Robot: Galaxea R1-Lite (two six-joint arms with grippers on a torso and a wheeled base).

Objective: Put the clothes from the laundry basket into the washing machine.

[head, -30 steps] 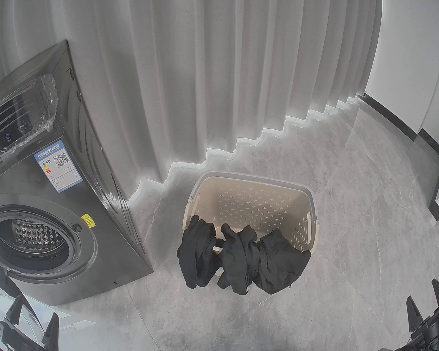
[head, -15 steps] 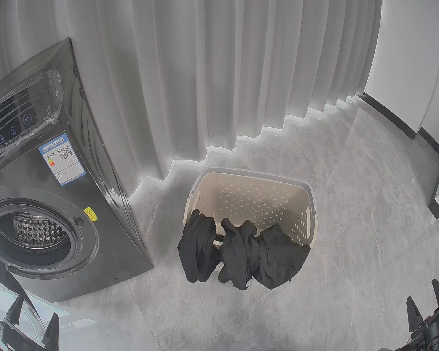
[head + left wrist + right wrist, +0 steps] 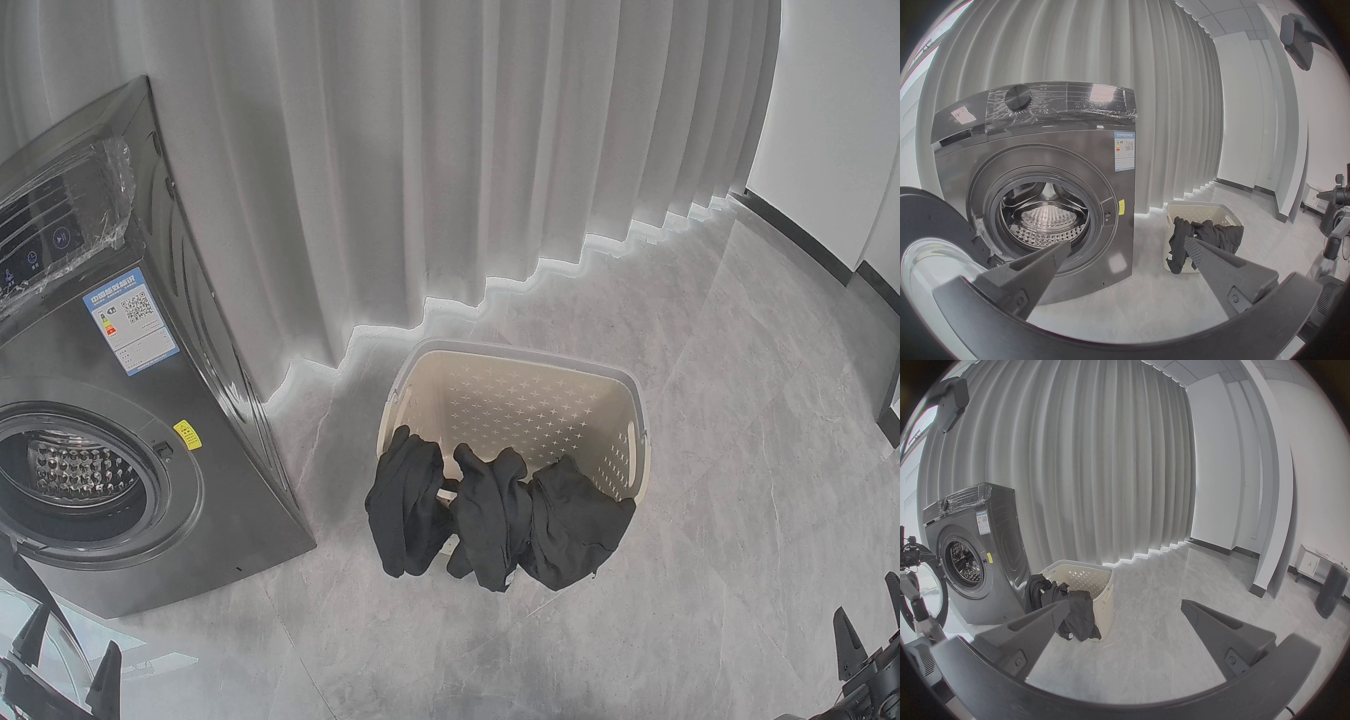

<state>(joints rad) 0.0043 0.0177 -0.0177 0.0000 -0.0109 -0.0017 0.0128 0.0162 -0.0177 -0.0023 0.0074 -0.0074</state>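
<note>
Three dark bunches: the clothes (image 3: 497, 525) are hanging over the near rim of the laundry basket (image 3: 525, 361), part inside and part dangling down the outside toward the floor (image 3: 731, 422).
Laundry basket: it is sitting on the floor near the washing machine (image 3: 216, 375), on the robot's right of it, with a gap between them.
Washing machine: its door (image 3: 928, 243) is hanging open, and the drum (image 3: 75, 473) is looking empty.
Left end effector (image 3: 73, 633): its fingers are standing wide apart, holding nothing, low down in front of the open door.
Right end effector (image 3: 867, 609): its fingers are standing apart too, holding nothing, well away from the basket.
Step in hand: I think the robot is getting ready to reach for the first bunch.
Doing it well: coming down on one bunch where it is folding over the rim, pinching a thick fold of cloth and not the plastic, then lifting straight up until the dangling end is clearing the basket.
Watch out: the bunches are touching, so a second one may be coming along or slipping to the floor.
</note>
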